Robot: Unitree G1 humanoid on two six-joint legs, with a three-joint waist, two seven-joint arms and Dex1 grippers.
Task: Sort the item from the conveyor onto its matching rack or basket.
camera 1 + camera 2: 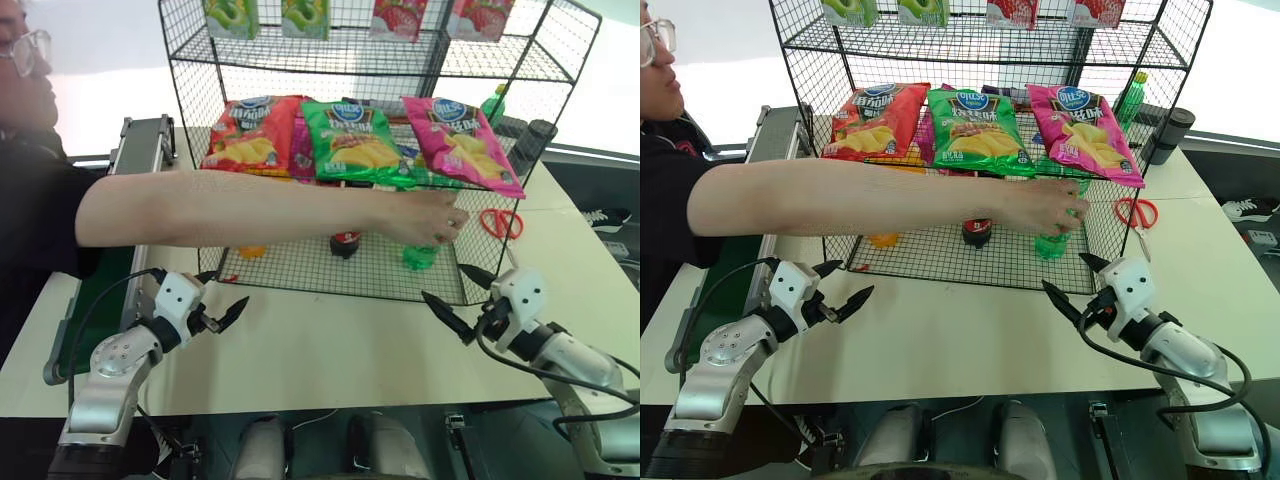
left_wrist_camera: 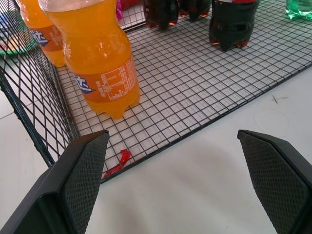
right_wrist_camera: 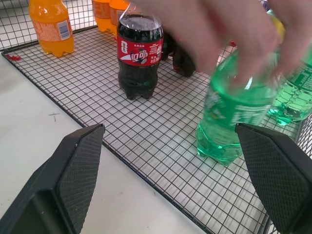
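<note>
Already the black wire rack (image 1: 300, 150) fills the desk's (image 1: 330, 350) far half, while the conveyor (image 1: 140, 150) runs along the left edge, and a person's arm (image 1: 250, 208) reaches from there across the rack's lowest tier. That person's hand (image 1: 432, 217) grips the green bottle (image 3: 234, 112) by its top, upright on that tier near the right end, beside other green bottles. Both tools, left (image 1: 222, 318) and right (image 1: 462, 302), hover empty over the desk's near edge with fingers spread wide, the right one nearer, the bottle lying just ahead of it.
</note>
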